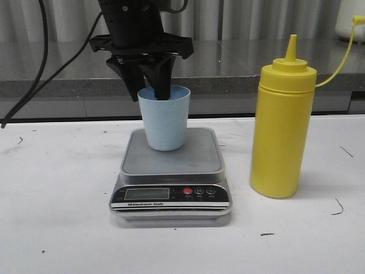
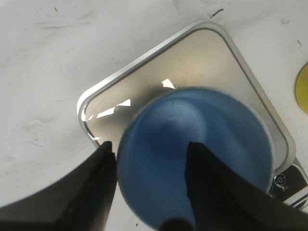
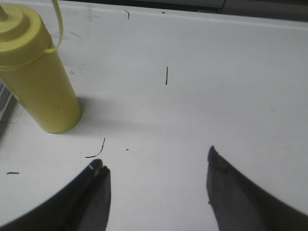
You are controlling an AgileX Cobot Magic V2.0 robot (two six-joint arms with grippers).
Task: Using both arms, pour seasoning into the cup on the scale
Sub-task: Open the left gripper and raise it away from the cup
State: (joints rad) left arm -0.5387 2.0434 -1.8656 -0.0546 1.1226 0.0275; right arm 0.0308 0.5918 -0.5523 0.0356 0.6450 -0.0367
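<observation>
Front view: from above, the left hand is letting go of the cup, which stands upright on the scale. One finger dips inside the rim at the hand's side of the cup; the other seems to sit outside the wall. Whether the fingers press the wall cannot be told here. The cup sits roughly mid-platform, likely so the scale reads true and the display stays in sight. The bottle stands upright on the surface, well apart from the left hand, on the right arm's side, its cap strap arching away from the nozzle. The right hand is not in this view.

Left wrist view: looking down into the cup, one finger is inside and the other outside, straddling the wall. This confirms the straddle, but contact is blurred, so I cannot tell whether the left hand still touches the wall or is already clear of it. The scale's platform shows bare beyond the cup.

Right wrist view: only here does the right hand appear, spread wide and empty above the surface. The bottle stands ahead of it and off to one side, untouched. Judging by this, setting down the cup falls to the left hand, fetching the bottle to the right; pouring has not begun.
</observation>
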